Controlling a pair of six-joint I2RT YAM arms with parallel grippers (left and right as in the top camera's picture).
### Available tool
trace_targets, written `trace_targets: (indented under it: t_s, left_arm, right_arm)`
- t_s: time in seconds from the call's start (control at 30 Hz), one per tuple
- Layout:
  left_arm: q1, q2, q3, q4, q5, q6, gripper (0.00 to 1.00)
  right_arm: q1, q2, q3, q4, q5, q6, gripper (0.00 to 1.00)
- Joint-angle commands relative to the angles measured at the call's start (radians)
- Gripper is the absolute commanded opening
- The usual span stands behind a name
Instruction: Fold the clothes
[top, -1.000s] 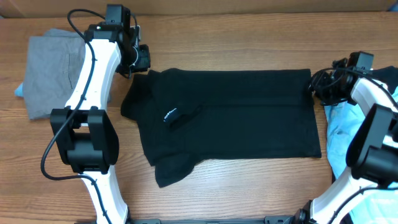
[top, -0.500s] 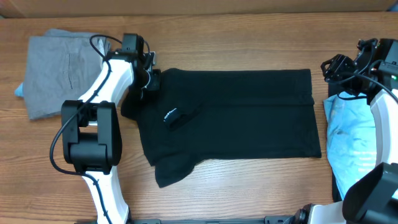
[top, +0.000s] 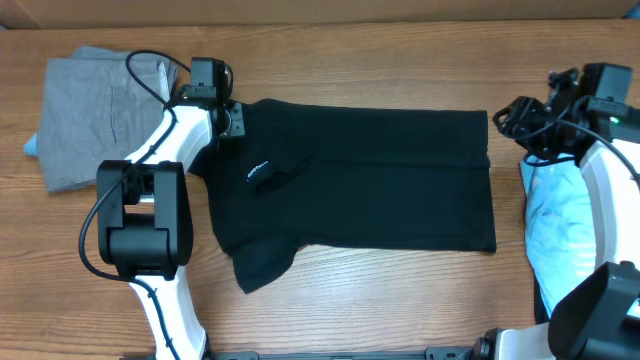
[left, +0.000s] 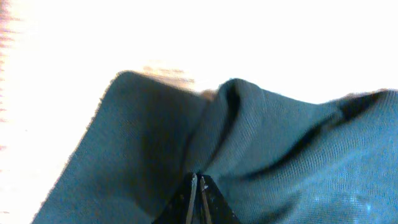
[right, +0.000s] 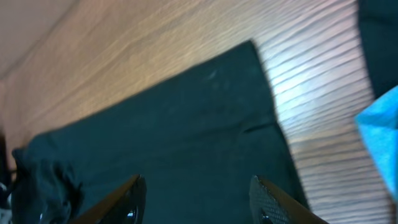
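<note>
The black T-shirt (top: 360, 180) with a small white logo (top: 258, 171) lies spread across the middle of the table, neck end to the left. My left gripper (top: 236, 118) is shut on the shirt's fabric at its far left corner; in the left wrist view the jaws (left: 199, 182) pinch a fold of the dark cloth (left: 273, 149). My right gripper (top: 510, 118) is open and empty, hovering just off the shirt's far right corner; the right wrist view shows its fingers (right: 196, 186) apart above the black shirt (right: 174, 137).
A folded grey shirt (top: 90, 115) lies at the far left, with a bit of light blue under it. A light blue garment (top: 560, 225) lies at the right edge under my right arm. Cables trail from both arms.
The left gripper has pulled the shirt's left corner to the left, so the whole shirt has shifted left. The right gripper has lifted off the right corner.
</note>
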Motion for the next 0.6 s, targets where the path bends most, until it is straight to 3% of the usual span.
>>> trace_targets:
  t_s: [0.0,0.1,0.2,0.47,0.57]
  left_arm:
    - [0.005,0.0,0.063,0.006,0.015,-0.021,0.1]
    - [0.003,-0.002,0.14,-0.061,0.067,-0.021,0.3]
    - [0.006,-0.003,0.258,-0.203,0.066,-0.016,0.39]
    - [0.022,-0.05,0.647,-0.704,0.079,0.039,0.33]
    - [0.023,-0.109,0.707,-0.813,0.147,0.091,0.36]
  right_arm:
    - [0.037,-0.008,0.01,-0.014,0.01,-0.003,0.57]
    - [0.058,-0.008,0.01,-0.051,0.039,0.002,0.57]
    - [0.058,-0.012,0.01,-0.094,0.039,0.005,0.56]
    - [0.058,-0.153,0.01,-0.183,0.039,0.014,0.57]
    - [0.058,-0.218,0.01,-0.236,0.038,0.034,0.62]
